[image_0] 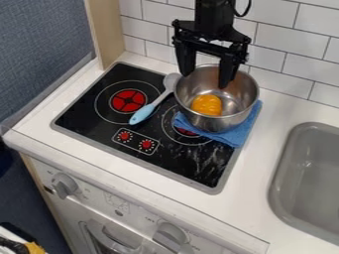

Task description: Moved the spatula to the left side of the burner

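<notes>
Knobs (65, 185) sit on the front panel, nearest the camera. Beyond them, the spatula (154, 105) lies on the stovetop (99, 135), right of the left burner (128, 100), long axis diagonal: blue end near-left, grey end far-right beside the metal pot (225, 115). The pot partly hides the blue cloth (233, 135); contact with the spatula is unclear. The end effector (204, 80) stands spread over the pot.

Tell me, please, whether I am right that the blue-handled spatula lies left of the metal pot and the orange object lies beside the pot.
Not quite: the camera view shows the orange object inside the metal pot, not beside it. The blue-handled spatula does lie left of the pot.
</notes>
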Robot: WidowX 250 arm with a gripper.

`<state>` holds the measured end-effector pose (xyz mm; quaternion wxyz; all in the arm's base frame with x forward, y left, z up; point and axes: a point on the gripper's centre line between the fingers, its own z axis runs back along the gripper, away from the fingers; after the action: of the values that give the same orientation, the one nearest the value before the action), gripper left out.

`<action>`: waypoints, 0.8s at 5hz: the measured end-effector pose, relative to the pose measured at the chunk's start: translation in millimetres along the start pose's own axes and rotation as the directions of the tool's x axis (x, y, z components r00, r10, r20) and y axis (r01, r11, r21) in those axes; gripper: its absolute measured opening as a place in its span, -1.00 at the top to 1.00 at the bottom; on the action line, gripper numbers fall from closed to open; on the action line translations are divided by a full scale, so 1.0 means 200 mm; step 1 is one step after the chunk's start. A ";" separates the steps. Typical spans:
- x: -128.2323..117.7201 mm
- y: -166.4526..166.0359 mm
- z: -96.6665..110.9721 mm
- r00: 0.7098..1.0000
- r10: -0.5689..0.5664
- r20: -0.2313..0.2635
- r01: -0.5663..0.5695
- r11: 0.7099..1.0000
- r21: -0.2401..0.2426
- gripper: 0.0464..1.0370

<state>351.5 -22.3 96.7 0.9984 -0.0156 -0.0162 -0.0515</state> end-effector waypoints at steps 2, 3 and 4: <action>-0.04 0.13 -0.09 0.995 0.040 -0.097 -0.041 0.999 -0.010 -0.93; -0.13 0.31 -0.06 0.991 0.075 -0.114 -0.072 0.997 0.036 -0.93; -0.21 0.38 -0.03 0.990 0.050 -0.134 -0.032 0.990 0.136 -0.93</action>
<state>317.2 57.6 87.2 0.9968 0.0543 0.0494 -0.0306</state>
